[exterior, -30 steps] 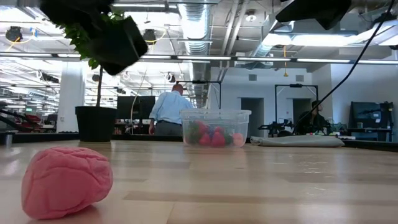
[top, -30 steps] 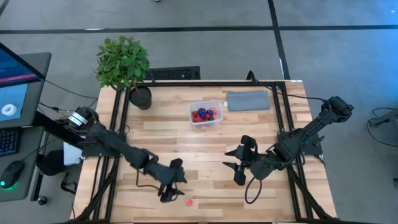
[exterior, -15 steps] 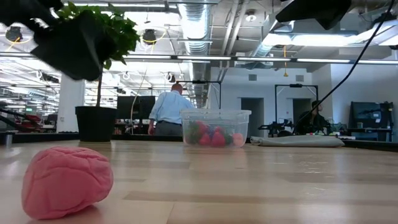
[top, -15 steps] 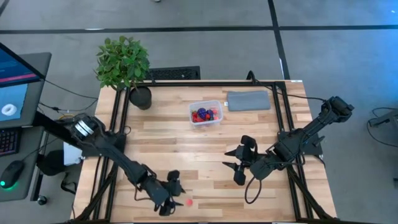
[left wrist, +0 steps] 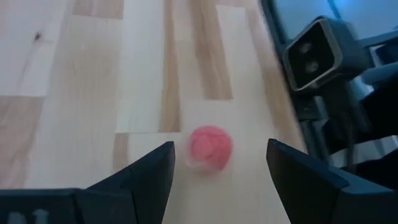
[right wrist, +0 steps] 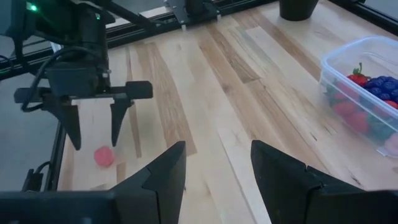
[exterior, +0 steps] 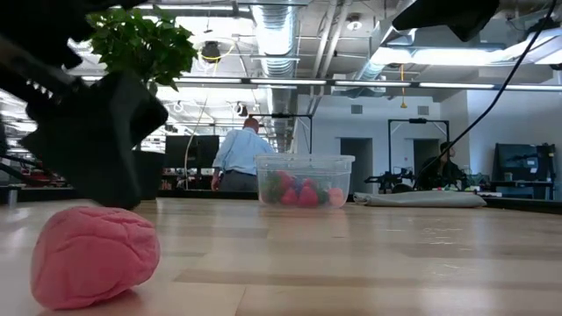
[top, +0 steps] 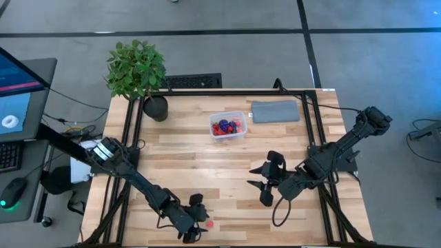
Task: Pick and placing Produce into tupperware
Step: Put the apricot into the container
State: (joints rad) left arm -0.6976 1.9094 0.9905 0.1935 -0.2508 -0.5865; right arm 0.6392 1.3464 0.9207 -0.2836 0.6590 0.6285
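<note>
One small pink round piece of produce (left wrist: 210,148) lies alone on the wooden table near its front edge (top: 209,223); it looms large in the low view (exterior: 95,254). My left gripper (left wrist: 221,145) is open just above and left of it, a finger on either side, touching nothing (right wrist: 95,144). The clear tupperware (top: 228,126) stands at the far middle of the table and holds red strawberries and purple pieces (right wrist: 367,93). My right gripper (top: 269,180) waits open above the table's middle right, holding nothing.
A potted plant (top: 136,69) stands at the far left corner. A flat grey pad (top: 275,111) lies right of the tupperware. A black frame runs along the table's edges (top: 131,138). A person stands far off in the room behind (exterior: 235,156).
My left gripper has swung toward the table's near edge and come down toward the pink piece, staying open. The pink piece has kept its place.
</note>
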